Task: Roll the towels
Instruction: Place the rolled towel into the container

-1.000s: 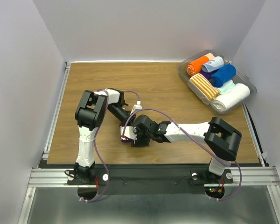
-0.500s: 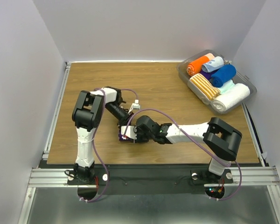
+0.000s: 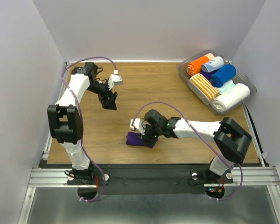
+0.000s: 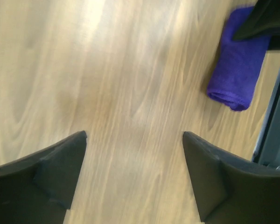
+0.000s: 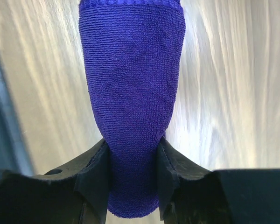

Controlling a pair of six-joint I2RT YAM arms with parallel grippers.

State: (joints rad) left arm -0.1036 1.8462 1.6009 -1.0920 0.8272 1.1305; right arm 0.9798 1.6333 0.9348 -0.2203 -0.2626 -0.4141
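A dark purple towel (image 3: 135,139), rolled into a short fat cylinder, lies on the wooden table near the front middle. My right gripper (image 3: 148,136) is shut on it. In the right wrist view the towel (image 5: 133,84) runs away from the camera, and the gripper (image 5: 132,158) pinches its near end between both fingers. My left gripper (image 3: 109,101) hangs open over bare wood at the back left, well away from the roll. Its wrist view shows the spread gripper (image 4: 134,137) with nothing between the fingers and the towel (image 4: 238,70) at the upper right. A rolled royal blue towel (image 3: 223,74) lies in the bin.
A clear plastic bin (image 3: 181,70) stands at the back right with several rolled towels, among them orange (image 3: 196,65), striped (image 3: 203,87) and white (image 3: 231,98). Grey walls close in the table on three sides. A metal rail runs along the near edge.
My left gripper let go, opened wide and swung from the purple towel to the back left. My right gripper closed on the roll, which now lies in plain view.
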